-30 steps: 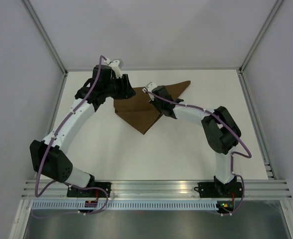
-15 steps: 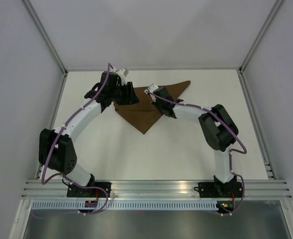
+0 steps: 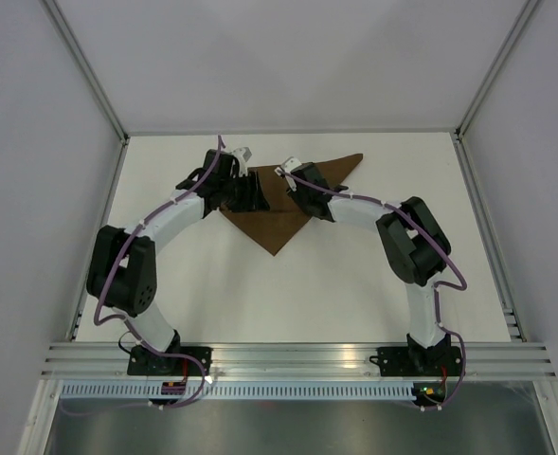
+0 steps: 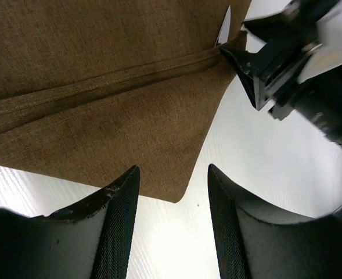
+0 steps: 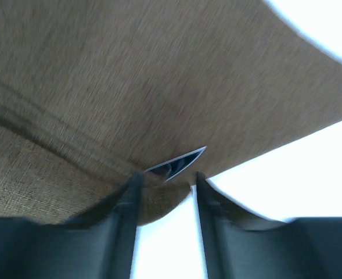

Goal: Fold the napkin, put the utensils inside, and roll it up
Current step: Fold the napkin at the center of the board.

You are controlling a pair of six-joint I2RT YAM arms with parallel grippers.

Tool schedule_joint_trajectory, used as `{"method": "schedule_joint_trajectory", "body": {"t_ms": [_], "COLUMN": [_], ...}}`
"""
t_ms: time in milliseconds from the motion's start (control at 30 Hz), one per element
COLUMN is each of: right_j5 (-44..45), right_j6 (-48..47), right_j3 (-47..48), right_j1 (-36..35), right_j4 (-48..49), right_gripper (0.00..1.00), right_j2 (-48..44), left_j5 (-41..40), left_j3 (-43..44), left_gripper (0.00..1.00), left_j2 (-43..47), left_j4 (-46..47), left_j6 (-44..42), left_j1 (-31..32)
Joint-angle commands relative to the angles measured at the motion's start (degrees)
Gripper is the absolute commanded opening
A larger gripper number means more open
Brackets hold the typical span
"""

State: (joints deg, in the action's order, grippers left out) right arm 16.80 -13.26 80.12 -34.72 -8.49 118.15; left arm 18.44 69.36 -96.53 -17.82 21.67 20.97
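Where the left gripper [image 4: 173, 170] stands: over the left-hand end of the napkin [image 3: 280, 227], jaws set wide and holding nothing.
Under it: a blunt corner of the cloth lies on the table [image 3: 354, 275] and reaches into the gap between the two fingers [image 4: 121, 197]. As far as I can tell, neither finger touches it.
Right gripper [image 5: 168, 177]: jaws opening, with a lip of the hemmed edge loose between them. The view is blurred, but it reads as open fingers, not a pinch on the napkin.
Claw to claw: close together, facing each other across the middle of the cloth. Seen from the left wrist, the right gripper's tip sits at the end of the hem line.
Long axis: the napkin is a folded triangle. Its long edge runs from beside the left gripper out to the far-right point, and its third point aims toward the arm bases.
Nearer arm: left for the loose corner, right for the hem.
Judgement: the coming move likely turns on the left gripper going straight down onto the corner beneath it, while the right goes on opening at the hem.
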Motion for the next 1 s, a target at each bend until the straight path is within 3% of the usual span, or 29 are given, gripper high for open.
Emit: {"method": "schedule_joint_trajectory", "body": {"t_ms": [0, 100, 400, 733, 967], "right_j5": [1.14, 0.08, -8.88, -24.79, -34.28], "right_j6": [0.51, 2.08, 8.77, 18.96, 26.52], "right_j3": [4.87, 7.85, 20.15, 38.52, 43.37], "right_j1": [1.32, 2.89, 12.81, 26.01, 31.11], "right_j4": [-1.79, -4.07, -15.23, -25.17, -25.35], "right_gripper": [0.51, 0.58, 0.63, 0.64, 0.65], "right_j2": [0.51, 0.42, 2.96, 15.25, 21.68], "left_j5": [2.57, 3.36, 4.59, 5.29, 5.21], "left_j3": [-0.54, -0.46, 3.94, 7.28, 7.54], "left_gripper": [0.56, 0.56, 0.54, 0.54, 0.54], "left_j2": [-2.25, -3.92, -12.27, -15.35, -14.39], "left_j4": [3.85, 4.55, 5.34, 5.87, 5.87], "left_j6": [2.23, 2.32, 3.29, 4.34, 4.43], "left_j1": [0.21, 0.91, 4.08, 5.92, 6.10]}}
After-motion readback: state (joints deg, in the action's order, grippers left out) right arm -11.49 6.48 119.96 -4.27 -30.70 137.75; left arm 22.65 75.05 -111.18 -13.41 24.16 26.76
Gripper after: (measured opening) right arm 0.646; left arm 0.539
